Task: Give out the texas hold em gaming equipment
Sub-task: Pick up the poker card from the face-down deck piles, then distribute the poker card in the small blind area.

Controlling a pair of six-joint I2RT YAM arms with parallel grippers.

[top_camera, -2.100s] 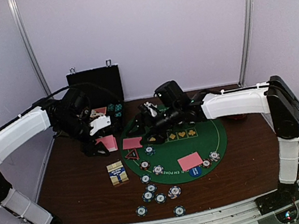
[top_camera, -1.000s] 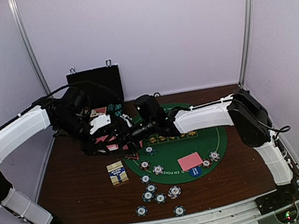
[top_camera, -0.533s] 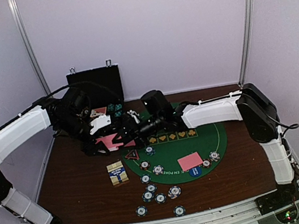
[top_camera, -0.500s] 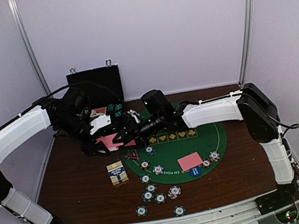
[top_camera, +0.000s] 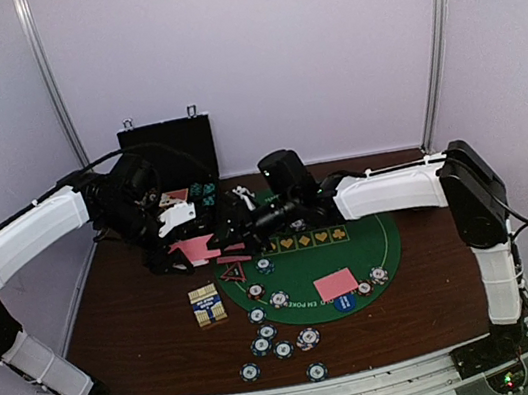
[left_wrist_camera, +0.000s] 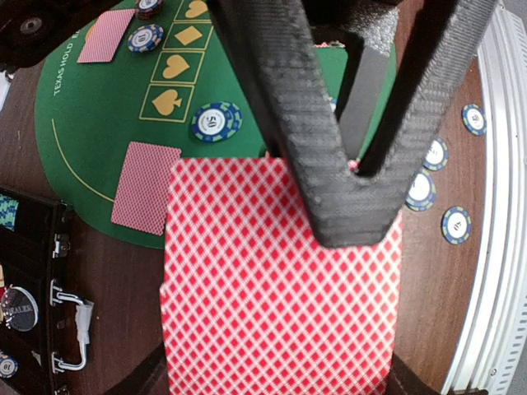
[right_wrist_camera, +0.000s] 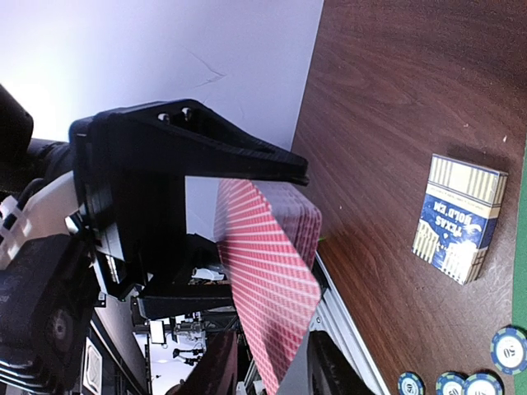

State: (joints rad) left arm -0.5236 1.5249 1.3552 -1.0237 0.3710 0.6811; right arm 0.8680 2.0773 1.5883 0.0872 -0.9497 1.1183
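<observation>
1. Left gripper (left_wrist_camera: pixel 356 197): woven-carbon fingers pinched on a stack of red lattice-backed playing cards (left_wrist_camera: pixel 272 313).
2. Right gripper (right_wrist_camera: pixel 268 368) (fingers cropped at the frame's edge) straddles the stack's outermost card; I cannot tell whether it grips.
3. Round striped chips (top_camera: pixel 267 339) lie beside the green felt mat (top_camera: pixel 364 252).

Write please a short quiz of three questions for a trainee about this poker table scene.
1. Fill the gap: the ___ arm reaches across the round green felt mat toward the other arm.
2. True or false: the left claw grips a stack of red diamond-backed playing cards.
3. The blue-and-cream cardboard card box lies: A on the mat; B on the brown wooden table; C on the cards.
Key: 1 right; 2 true; 3 B.
</observation>
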